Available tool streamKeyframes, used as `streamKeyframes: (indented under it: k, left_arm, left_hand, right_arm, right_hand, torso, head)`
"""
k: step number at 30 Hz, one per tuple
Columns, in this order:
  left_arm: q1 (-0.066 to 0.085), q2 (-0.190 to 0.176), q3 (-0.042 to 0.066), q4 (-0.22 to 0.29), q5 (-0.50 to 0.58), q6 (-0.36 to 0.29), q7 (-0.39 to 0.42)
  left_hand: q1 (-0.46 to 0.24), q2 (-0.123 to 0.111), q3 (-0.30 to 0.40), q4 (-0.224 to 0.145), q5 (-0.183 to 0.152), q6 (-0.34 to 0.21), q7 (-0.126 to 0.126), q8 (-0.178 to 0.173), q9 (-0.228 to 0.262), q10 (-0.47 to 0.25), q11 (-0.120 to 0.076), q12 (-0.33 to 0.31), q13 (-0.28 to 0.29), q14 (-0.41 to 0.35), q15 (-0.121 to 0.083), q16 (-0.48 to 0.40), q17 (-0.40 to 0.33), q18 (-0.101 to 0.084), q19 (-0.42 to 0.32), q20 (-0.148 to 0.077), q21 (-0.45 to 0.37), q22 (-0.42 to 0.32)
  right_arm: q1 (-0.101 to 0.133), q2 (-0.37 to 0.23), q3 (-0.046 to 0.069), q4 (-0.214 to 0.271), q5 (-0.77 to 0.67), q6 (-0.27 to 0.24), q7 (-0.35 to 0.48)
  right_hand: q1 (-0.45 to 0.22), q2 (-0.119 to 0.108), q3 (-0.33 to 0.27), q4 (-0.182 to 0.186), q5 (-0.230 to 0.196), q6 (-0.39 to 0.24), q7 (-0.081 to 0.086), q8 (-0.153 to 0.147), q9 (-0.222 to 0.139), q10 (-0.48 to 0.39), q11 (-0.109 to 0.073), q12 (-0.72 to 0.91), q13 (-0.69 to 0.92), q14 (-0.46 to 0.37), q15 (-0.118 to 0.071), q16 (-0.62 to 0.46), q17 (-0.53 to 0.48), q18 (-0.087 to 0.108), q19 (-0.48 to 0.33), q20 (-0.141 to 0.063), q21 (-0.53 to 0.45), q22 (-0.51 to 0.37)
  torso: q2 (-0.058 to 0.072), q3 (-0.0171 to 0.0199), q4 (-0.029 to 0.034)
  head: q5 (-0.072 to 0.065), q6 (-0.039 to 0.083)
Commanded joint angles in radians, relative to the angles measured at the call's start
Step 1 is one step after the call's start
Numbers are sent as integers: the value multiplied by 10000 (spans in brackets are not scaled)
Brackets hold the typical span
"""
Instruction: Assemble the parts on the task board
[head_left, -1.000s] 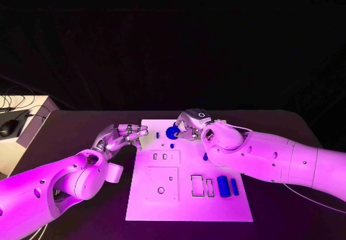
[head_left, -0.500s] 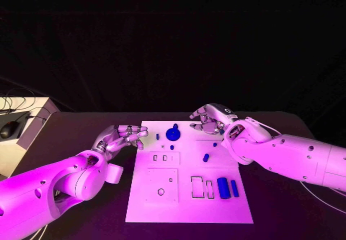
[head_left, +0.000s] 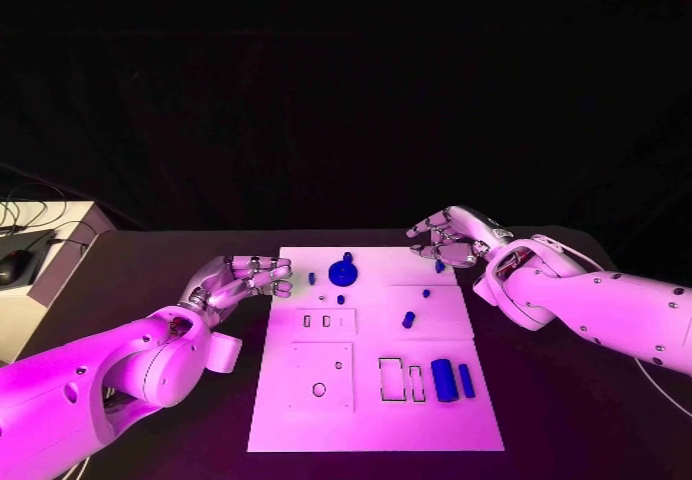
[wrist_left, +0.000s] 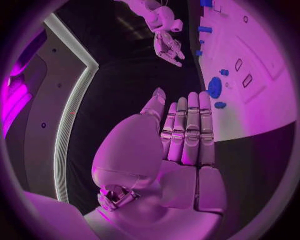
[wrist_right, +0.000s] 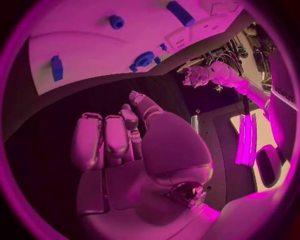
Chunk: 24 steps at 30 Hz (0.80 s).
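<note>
Fingers of the right hand (head_left: 454, 236) are curled loosely inward with nothing between them; it hovers just off the task board (head_left: 378, 400) at its 1 o'clock corner. Fingers of the left hand (head_left: 238, 279) lie side by side, lightly bent and empty, just beside the board's 10 o'clock edge. On the board, a round blue part (head_left: 343, 270) sits near 12 o'clock, with a small blue part (head_left: 440, 266) toward 1 o'clock close to the right hand. Another small piece (head_left: 408, 320) lies near the centre. Two blue bars (head_left: 454, 380) lie side by side toward 4 o'clock, beside rectangular slots (head_left: 401, 379).
</note>
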Motion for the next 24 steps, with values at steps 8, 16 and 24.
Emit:
streamKeyframes:
  k: [8, 16, 24]
  left_arm:
    - [-99, 27, 6, -1, 72, 476, 268]
    - [-160, 42, 6, -15, 72, 481, 331]
    - [-186, 53, 7, 2, 73, 421, 339]
  left_hand:
    - [-22, 12, 148, 4, 6, 59, 52, -38, -14, 130, -29, -39, -15, 259, -9, -145, -469, -193, 433, 18, -580, -422]
    - [-14, -35, 162, -10, 0, -30, 51, -35, -13, -7, 10, -30, -12, 315, -5, -142, -570, -213, 575, -17, -714, -521]
    - [-30, -102, 128, -20, 0, -140, 170, -34, -13, -129, 70, -25, -9, 471, -27, -117, -558, -223, 715, -65, -718, -536]
  right_arm:
    - [11, -285, 9, -882, 536, 756, 1027]
    - [-25, -219, 5, -1629, 369, 996, 1125]
    - [-107, -95, -5, -2055, 209, 1324, 1188]
  right_hand:
    - [79, -265, -649, 110, -270, -49, 3, -18, -3, 38, 17, 41, -22, 15, 54, -1, 95, -84, 434, 47, 144, 1779]
    - [336, -389, -1538, 375, -325, -283, 54, -16, 11, -23, 75, 1, -73, 17, 105, 23, 161, -69, 430, 98, 169, 1782]
    - [455, -603, -1710, 590, -613, -545, 109, -22, 26, -96, 130, -7, -121, 15, 149, 44, 203, -59, 428, 144, 185, 1786]
  torso:
    - [-5, 35, -32]
    - [-4, 16, -12]
    - [3, 4, 7]
  head:
    - [-256, 46]
    - [-344, 18]
    - [-380, 36]
